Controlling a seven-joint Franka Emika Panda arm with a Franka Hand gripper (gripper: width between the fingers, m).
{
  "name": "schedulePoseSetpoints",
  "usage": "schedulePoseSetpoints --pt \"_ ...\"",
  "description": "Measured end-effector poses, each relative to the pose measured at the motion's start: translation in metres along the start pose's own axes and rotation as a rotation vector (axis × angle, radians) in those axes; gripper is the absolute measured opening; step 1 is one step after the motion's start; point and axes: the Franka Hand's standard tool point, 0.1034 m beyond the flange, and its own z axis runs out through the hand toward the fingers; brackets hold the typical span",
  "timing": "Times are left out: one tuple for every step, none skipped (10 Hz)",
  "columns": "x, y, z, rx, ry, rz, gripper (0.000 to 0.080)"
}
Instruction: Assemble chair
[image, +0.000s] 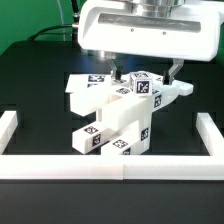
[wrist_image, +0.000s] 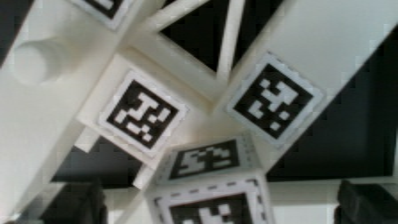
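Note:
The chair (image: 112, 120) is a cluster of matte-white tagged parts in the middle of the black table. A flat slab (image: 84, 92) lies at the back. A long block (image: 108, 128) slants toward the front. A small tagged block (image: 144, 86) sits on top. My gripper (image: 146, 74) hangs open right over that small block, one dark finger (image: 116, 73) on each side of it. In the wrist view the gripper (wrist_image: 221, 204) straddles the tagged block (wrist_image: 210, 196), with gaps showing between it and both fingers (wrist_image: 366, 200). Nothing is held.
A low white border wall (image: 100, 165) runs along the front and up both sides (image: 8, 125). The big white robot hand (image: 150, 30) hides the back of the table. Dark cables lie at the back on the exterior view's left.

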Motion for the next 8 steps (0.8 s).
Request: schedulePoseSetpoints --pt "0.0002 0.0009 0.0000 -0.007 0.000 -0.067 0.0648" --pt "0.0008 0.0016 -0.0002 -0.014 0.003 -0.133 0.0648" --pt "0.0012 0.0023 -0.0003 -0.014 0.004 -0.167 0.0639" --pt "0.0012 0.0023 -0.0003 -0.014 0.004 -0.152 0.0639" --pt "0.0012 0.0024 -0.0003 -0.014 0.004 -0.152 0.0481" --pt "0.0012 0.0025 -0.0003 -0.014 0.004 -0.152 0.0299" --pt "0.0013 0.0025 -0.0004 -0.013 0.004 -0.143 0.0282" --pt "0.0013 0.0025 -0.0003 -0.013 0.004 -0.143 0.0282"
